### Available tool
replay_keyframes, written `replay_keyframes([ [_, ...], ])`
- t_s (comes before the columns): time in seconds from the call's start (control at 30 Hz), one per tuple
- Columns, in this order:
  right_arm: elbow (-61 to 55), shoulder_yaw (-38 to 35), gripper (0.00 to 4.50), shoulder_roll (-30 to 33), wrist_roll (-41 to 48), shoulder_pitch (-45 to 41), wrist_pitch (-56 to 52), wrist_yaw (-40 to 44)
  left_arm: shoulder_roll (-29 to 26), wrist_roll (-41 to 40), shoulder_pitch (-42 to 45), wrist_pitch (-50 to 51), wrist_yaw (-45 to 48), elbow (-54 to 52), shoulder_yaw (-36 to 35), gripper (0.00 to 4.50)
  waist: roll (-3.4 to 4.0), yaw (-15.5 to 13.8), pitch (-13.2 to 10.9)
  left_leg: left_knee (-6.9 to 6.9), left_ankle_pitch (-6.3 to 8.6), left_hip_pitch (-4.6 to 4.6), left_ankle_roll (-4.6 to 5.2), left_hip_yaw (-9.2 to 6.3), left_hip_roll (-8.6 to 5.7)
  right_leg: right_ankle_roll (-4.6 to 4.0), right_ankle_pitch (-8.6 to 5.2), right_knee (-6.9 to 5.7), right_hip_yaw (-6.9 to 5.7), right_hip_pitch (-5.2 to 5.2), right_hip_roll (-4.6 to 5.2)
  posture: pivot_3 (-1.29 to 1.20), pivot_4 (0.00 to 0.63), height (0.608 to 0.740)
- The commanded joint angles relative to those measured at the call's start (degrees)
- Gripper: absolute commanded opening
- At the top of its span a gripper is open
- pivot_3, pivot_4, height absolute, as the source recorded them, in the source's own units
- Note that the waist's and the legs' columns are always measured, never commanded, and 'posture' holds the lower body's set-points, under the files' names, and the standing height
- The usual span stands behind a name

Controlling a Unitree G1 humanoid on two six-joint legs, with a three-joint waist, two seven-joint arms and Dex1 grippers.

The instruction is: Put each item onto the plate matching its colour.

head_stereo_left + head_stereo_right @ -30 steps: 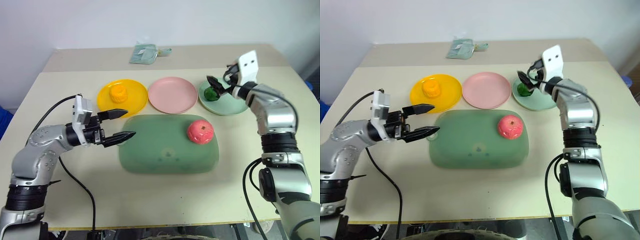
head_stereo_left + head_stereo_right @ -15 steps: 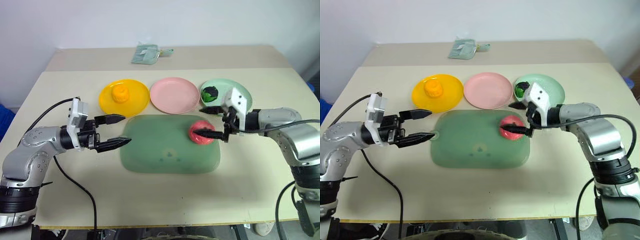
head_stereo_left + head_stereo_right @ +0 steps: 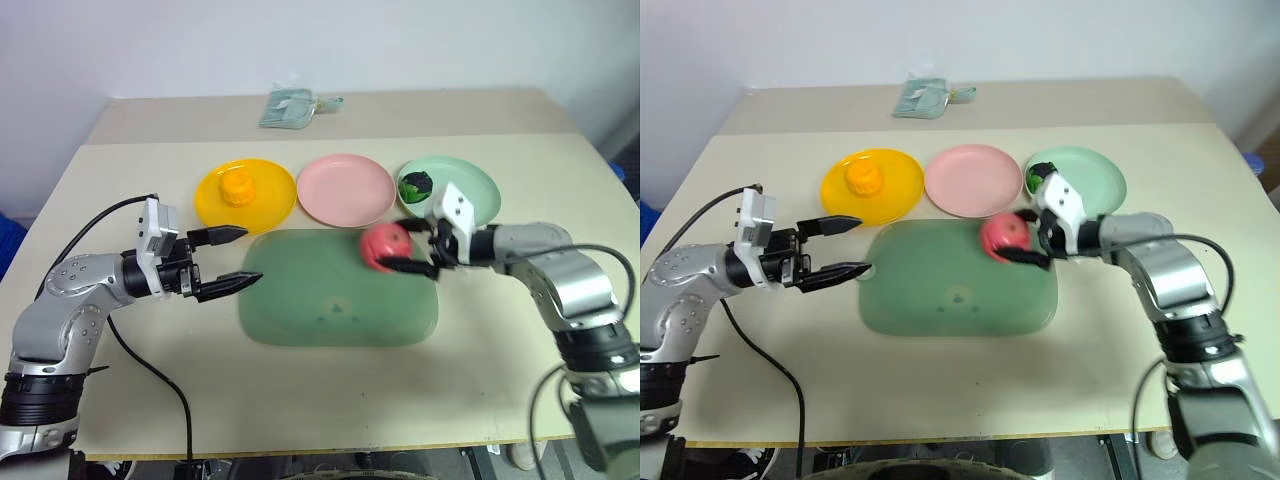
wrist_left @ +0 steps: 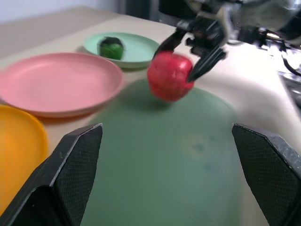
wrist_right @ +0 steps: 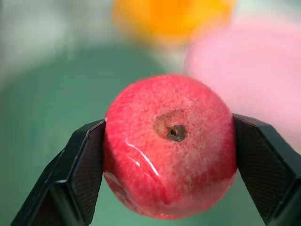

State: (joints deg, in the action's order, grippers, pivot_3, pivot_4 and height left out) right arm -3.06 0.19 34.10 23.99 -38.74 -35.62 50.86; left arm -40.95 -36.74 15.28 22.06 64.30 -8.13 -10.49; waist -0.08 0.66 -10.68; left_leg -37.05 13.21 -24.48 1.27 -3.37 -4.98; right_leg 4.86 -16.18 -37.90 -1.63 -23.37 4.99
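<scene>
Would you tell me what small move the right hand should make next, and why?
Probably carry the pink-red apple over to the pale pink plate and set it down. The right hand has its fingers against both sides of the apple above the green mat, and the pink plate is bare.

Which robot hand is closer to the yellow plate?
The left. The left gripper hovers open just off the yellow plate, toward its near side. The right gripper is further away, over the green mat, clamped on the red apple.
</scene>
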Motion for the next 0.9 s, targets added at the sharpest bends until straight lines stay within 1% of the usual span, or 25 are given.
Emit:
replay_keyframes([
  [0.03, 6.56, -1.38, 3.40, -5.12, -4.56, -7.20, 6.53, -9.20, 0.76, 2.07, 1.85, -3.26, -2.34, 1.32, -1.49, 4.50, -0.07, -0.11, 0.04, 0.01, -0.15, 0.00, -0.26, 0.00, -0.01, 0.00, 0.00, 0.00, 0.00, -0.01, 0.00, 0.00, 0.150, 0.729],
  [0.1, 12.79, 3.41, 3.40, -7.35, -11.85, -9.25, 13.06, -12.83, 0.93, 3.81, 2.16, -4.87, -2.82, 2.52, -0.79, 4.50, -0.11, -0.17, 0.06, 0.03, -0.17, 0.01, -0.30, -0.02, -0.02, 0.00, 0.00, 0.00, -0.01, 0.00, -0.01, 0.00, 0.150, 0.729],
  [0.17, 20.24, 7.60, 3.40, -10.14, -19.25, -10.66, 18.99, -18.84, 0.87, 5.05, 2.60, -5.90, -3.65, 4.20, -0.85, 4.50, -0.12, -0.03, 0.08, 0.03, -0.18, 0.02, -0.31, 0.00, -0.05, 0.00, 0.00, 0.01, -0.01, -0.01, 0.00, 0.00, 0.150, 0.729],
  [0.23, 25.29, 8.15, 3.40, -12.42, -21.35, -11.37, 21.81, -21.30, 0.90, 5.38, 3.26, -6.46, -5.06, 5.34, -1.91, 4.50, -0.07, -0.06, 0.04, 0.03, -0.21, -0.01, -0.34, 0.03, -0.08, 0.00, 0.00, -0.04, 0.02, -0.06, 0.01, 0.00, 0.150, 0.729],
  [0.33, 27.95, 8.15, 3.40, -13.16, -21.56, -11.22, 24.80, -19.86, 1.12, 3.57, 2.89, -4.95, -7.20, 4.02, -3.78, 4.50, -0.05, -0.02, 0.01, 0.04, -0.22, -0.09, -0.36, 0.03, -0.08, 0.00, 0.00, -0.08, 0.02, -0.15, 0.01, 0.00, 0.150, 0.729],
  [0.4, 28.42, 6.33, 4.42, -13.72, -19.42, -11.64, 23.97, -19.08, 1.43, 1.55, 0.91, -4.00, -6.82, 0.94, -4.21, 4.50, -0.05, 0.14, 0.01, 0.04, -0.22, -0.11, -0.36, 0.03, -0.08, 0.00, 0.00, -0.08, 0.03, -0.17, 0.00, 0.00, 0.150, 0.729],
  [0.5, 27.90, 5.61, 4.46, -12.75, -19.81, -11.57, 25.77, -18.19, 2.41, 1.63, -1.63, -4.76, -7.34, -1.73, -3.69, 4.50, -0.05, 0.18, 0.01, 0.05, -0.22, -0.09, -0.36, 0.03, -0.07, 0.00, 0.00, -0.08, 0.04, -0.14, 0.00, 0.00, 0.150, 0.729],
  [0.57, 27.19, 1.90, 4.46, -12.76, -16.47, -12.49, 24.59, -17.87, 2.76, 1.50, -2.35, -4.33, -7.66, -2.75, -3.50, 4.50, -0.05, 0.16, 0.01, 0.05, -0.22, -0.03, -0.37, 0.03, -0.05, 0.00, 0.00, -0.10, 0.04, -0.10, -0.02, 0.00, 0.150, 0.729],
  [0.63, 25.39, -4.14, 4.46, -12.30, -8.67, -13.81, 19.42, -15.25, 2.19, 0.36, -2.81, -3.20, -6.42, -3.63, -3.36, 4.50, -0.04, -0.03, 0.01, 0.05, -0.23, -0.03, -0.36, 0.02, -0.04, 0.00, 0.00, -0.14, 0.04, -0.11, -0.04, 0.00, 0.150, 0.729],
  [0.73, 22.23, -7.43, 4.46, -9.41, -4.63, -12.88, 18.46, -11.00, 1.45, -0.73, -3.17, -1.74, -5.00, -4.87, -2.63, 4.50, -0.04, -0.14, 0.00, 0.03, -0.21, -0.03, -0.34, 0.00, -0.05, 0.00, 0.00, -0.13, 0.03, -0.08, -0.03, 0.00, 0.150, 0.729],
  [0.8, 15.87, -8.51, 4.46, -6.26, 0.27, -9.28, 15.00, -4.21, 1.26, -1.03, -2.74, -0.80, -4.18, -4.82, -1.97, 4.50, -0.04, -0.17, 0.00, 0.04, -0.20, -0.03, -0.31, 0.00, -0.05, 0.00, 0.00, -0.08, 0.03, -0.07, -0.02, 0.00, 0.150, 0.729],
  [0.83, 8.89, -7.51, 4.46, -3.39, 4.08, -4.71, 11.44, 1.41, 0.98, -0.84, -2.48, -1.36, -3.07, -3.80, -2.11, 4.50, -0.05, -0.17, 0.01, 0.06, -0.18, -0.03, -0.28, 0.00, -0.05, -0.01, 0.00, -0.07, 0.03, -0.07, -0.02, 0.00, 0.150, 0.729],
  [0.87, 4.42, -6.97, 4.46, -1.09, 6.62, -1.42, 9.30, 5.58, 1.04, -0.53, -2.15, -1.69, -2.75, -3.37, -1.87, 4.50, -0.06, -0.57, 0.02, 0.07, -0.15, -0.03, -0.24, 0.00, -0.04, -0.01, 0.00, -0.06, 0.03, -0.06, -0.02, 0.00, 0.150, 0.729],
  [0.9, -0.33, -5.44, 4.46, 1.44, 6.78, 2.67, 9.60, 8.79, 0.95, -0.34, -1.88, -2.22, -2.09, -2.44, -2.02, 4.50, -0.08, -0.70, 0.04, 0.10, -0.11, -0.05, -0.18, -0.05, -0.04, -0.01, -0.01, 0.01, 0.01, -0.04, -0.03, 0.00, 0.150, 0.729],
])
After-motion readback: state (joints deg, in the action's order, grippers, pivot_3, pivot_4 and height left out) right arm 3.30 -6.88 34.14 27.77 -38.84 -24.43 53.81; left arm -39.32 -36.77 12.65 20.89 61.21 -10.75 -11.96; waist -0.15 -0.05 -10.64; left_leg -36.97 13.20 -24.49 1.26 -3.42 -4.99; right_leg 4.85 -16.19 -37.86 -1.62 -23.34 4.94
